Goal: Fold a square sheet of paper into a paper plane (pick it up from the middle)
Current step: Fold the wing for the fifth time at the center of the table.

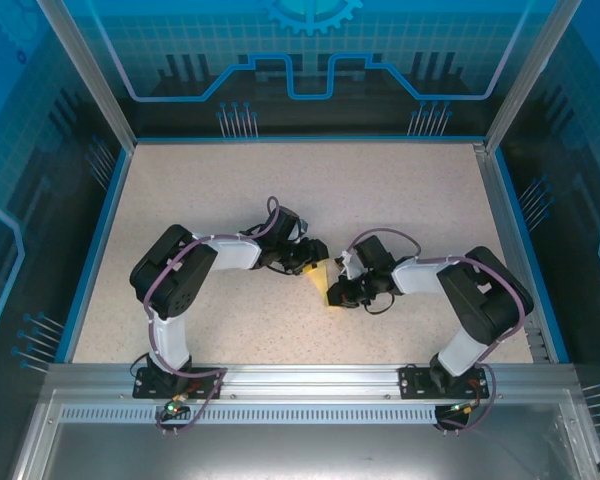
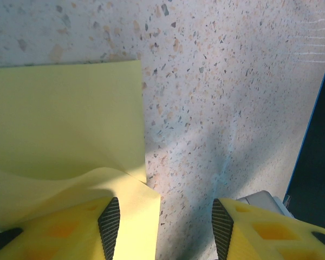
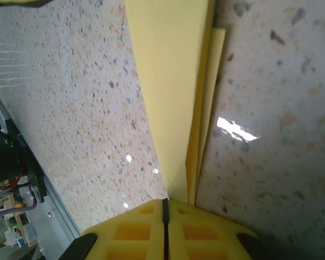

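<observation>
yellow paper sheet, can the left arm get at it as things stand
Probably yes: the left fingers stand open with a corner of the yellow paper sheet already between them. The right fingers, shut on its folded edge, leave that side free.

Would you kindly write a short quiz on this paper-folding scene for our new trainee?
1. True or false: the right tool is shut on the yellow paper.
2. The left tool has its jaws: A) apart, B) shut tight, C) clamped on a cup.
3. Fill in: the paper lies on a speckled ____.
Key: 1 true; 2 A; 3 table.
</observation>
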Robot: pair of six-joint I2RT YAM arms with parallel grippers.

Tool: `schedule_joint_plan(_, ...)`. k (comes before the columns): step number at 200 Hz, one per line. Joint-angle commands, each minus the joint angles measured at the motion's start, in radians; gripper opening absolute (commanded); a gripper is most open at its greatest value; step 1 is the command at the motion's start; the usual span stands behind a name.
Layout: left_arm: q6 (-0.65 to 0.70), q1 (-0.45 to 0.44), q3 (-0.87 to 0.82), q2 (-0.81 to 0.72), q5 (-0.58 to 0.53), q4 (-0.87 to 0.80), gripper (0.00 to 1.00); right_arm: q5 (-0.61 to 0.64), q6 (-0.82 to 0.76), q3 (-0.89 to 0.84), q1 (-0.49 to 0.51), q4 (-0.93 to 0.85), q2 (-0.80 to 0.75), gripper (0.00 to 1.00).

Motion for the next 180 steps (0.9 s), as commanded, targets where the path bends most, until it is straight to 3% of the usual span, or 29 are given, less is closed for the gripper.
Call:
schedule_joint_plan(1, 0.021, 0.009, 0.017, 0.022, -0.007, -0.042, 0.52, 0.011, -0.03, -0.039, -0.003, -0.132, -0.024, 0.08)
schedule_joint_plan(58, 0.018, 0.009, 0.015, 0.023, -0.009, -0.043, 0.52, 0.038, -0.039, -0.079, -0.017, -0.143, 0.018, 0.07)
schedule_joint_plan(104, 0.018, 0.009, 0.015, 0.023, -0.006, -0.041, 0.52, 0.035, -0.03, -0.053, -0.018, -0.148, -0.135, 0.08)
schedule_joint_plan(145, 0.017, 0.009, 0.018, 0.024, -0.003, -0.039, 0.52, 0.03, 0.043, 0.019, 0.001, -0.026, -0.165, 0.11)
schedule_joint_plan(180, 0.011, 0.01, 0.018, 0.028, -0.003, -0.036, 0.52, 0.085, 0.122, 0.058, 0.036, 0.077, -0.085, 0.11)
